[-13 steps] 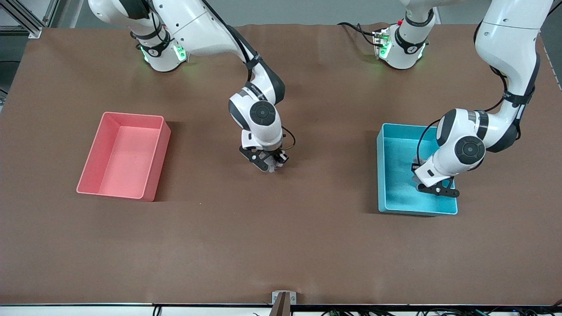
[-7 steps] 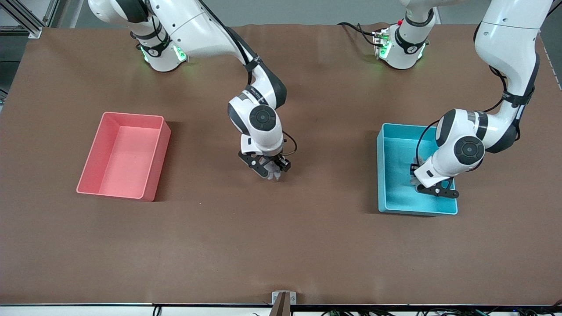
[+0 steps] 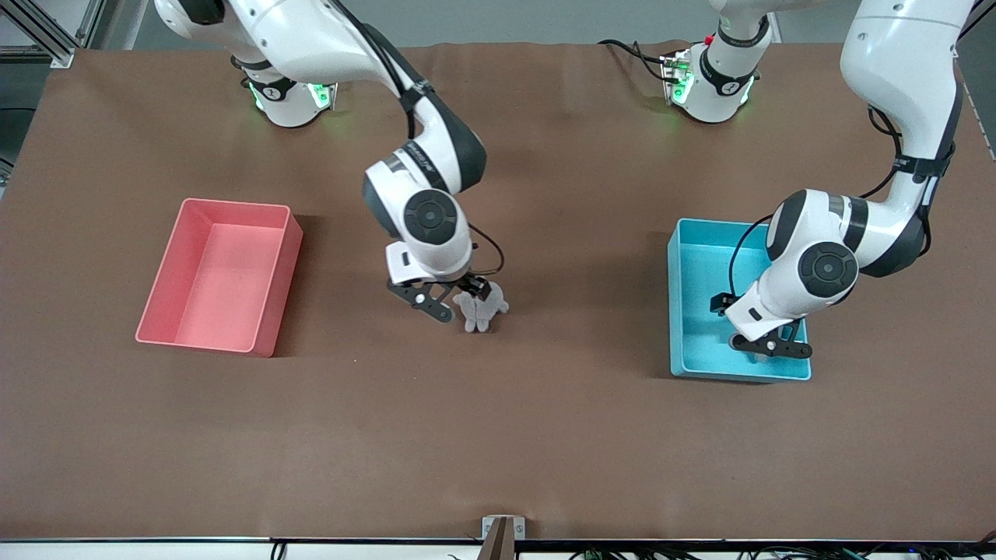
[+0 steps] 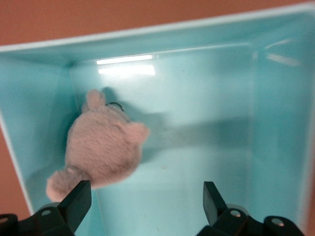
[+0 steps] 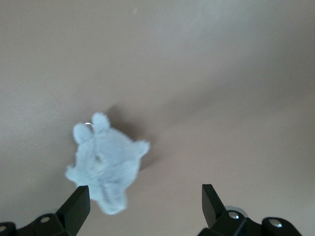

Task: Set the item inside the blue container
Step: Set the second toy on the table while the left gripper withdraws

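Observation:
The blue container (image 3: pixel 675 305) stands toward the left arm's end of the table. My left gripper (image 3: pixel 769 343) hangs over its end nearer the front camera, open with nothing between its fingers. In the left wrist view a small pinkish-grey plush toy (image 4: pixel 101 147) lies on the floor of the blue container (image 4: pixel 275 123), by a corner and apart from the left gripper (image 4: pixel 146 204). A second, light grey plush toy (image 3: pixel 481 311) lies on the table near the middle. Just beside it, my right gripper (image 3: pixel 437 306) is open, and the toy (image 5: pixel 106 162) sits near one finger of the right gripper (image 5: pixel 145 206).
A pink bin (image 3: pixel 180 268) of like size stands toward the right arm's end of the table, with nothing in it. A small metal bracket (image 3: pixel 503 529) sits at the table's edge nearest the front camera. Brown tabletop lies between the two bins.
My right gripper has shifted toward the pink bin's side, and the grey plush now shows lying free on the table beside it. The left gripper has moved slightly toward the container's nearer end.

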Motion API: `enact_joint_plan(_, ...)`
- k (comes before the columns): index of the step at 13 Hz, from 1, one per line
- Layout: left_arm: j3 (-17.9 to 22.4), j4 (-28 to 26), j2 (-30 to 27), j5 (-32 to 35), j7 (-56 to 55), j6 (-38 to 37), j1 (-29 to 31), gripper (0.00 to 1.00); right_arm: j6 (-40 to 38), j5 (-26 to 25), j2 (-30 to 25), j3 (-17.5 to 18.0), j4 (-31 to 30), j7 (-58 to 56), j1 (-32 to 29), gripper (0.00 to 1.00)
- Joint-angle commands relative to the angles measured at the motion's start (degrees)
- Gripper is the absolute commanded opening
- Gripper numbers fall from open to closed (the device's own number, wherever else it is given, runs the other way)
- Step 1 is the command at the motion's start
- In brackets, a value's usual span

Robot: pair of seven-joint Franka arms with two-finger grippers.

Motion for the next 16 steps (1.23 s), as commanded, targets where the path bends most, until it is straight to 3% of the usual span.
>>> enact_joint_plan(1, -1.5, 9.0, 0.0, -5.7, -2.1, -9.9, -1.6, 1.0, -1.2, -0.6, -9.1, 0.8, -9.1, -13.2, -6.0, 1.0)
enact_joint_plan(4, -1.4, 13.6, 0.3, -10.4, -9.2, -12.7, -7.0, 1.0, -6.1, -0.7, -16.0, 0.8, -14.4, -31.3, -15.3, 1.0)
enact_joint_plan(6, -1.4, 14.1, 0.8, -12.1, -16.4, -12.6, -11.4, 1.0, -10.1, -0.7, -17.8, 0.8, -14.3, -41.5, -22.3, 1.0)
enact_joint_plan(8, -1.4, 18.1, 3.4, -12.5, -22.5, -12.4, -17.1, 1.0, -11.9, -0.8, -19.1, 0.8, -14.2, -50.1, -27.8, 1.0)
enact_joint_plan(12, -1.0, 23.0, 8.6, -11.9, -25.5, -9.1, -27.3, 1.0, -17.4, -5.7, -21.5, 0.9, -12.1, -55.7, -35.9, 1.0)
enact_joint_plan(16, -0.8, 23.3, 12.1, -11.9, -25.6, -0.2, -31.5, 1.0, -22.6, -7.3, -21.4, 0.8, -7.0, -59.8, -39.0, 1.0)
